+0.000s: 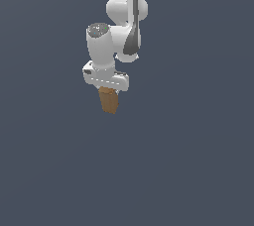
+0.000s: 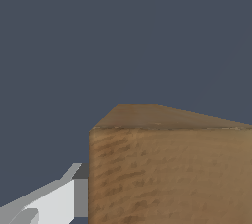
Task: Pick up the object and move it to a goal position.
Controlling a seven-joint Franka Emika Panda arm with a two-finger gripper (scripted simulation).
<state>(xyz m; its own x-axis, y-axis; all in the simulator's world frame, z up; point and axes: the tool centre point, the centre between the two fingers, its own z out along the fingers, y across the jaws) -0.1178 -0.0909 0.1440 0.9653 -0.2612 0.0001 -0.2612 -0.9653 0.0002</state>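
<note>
My hand [image 1: 110, 87] is clamped on the block [image 1: 108, 100], which hangs below it in the exterior view. The block's long axis runs almost straight up and down, leaning a little: its free end points toward about 5 o'clock in that view, and its upper end is hidden inside my hand. Nothing shows beneath it but flat grey-blue ground, and I cannot tell whether the lower end touches anything.

The exterior view takes in the lower part of my white arm [image 1: 121, 27] coming down from 12 o'clock, with the wrist above the hand, and it shows the block as a short brown stub with lighter and darker faces.

The wrist view shows none of that. There the block [image 2: 170, 174] fills much of the picture, close enough that its wood grain reads clearly, with one broad face toward the camera and a narrower face receding behind it. One white finger [image 2: 54, 201] with a grey pad lies against the block's side; the other finger is out of the picture.
</note>
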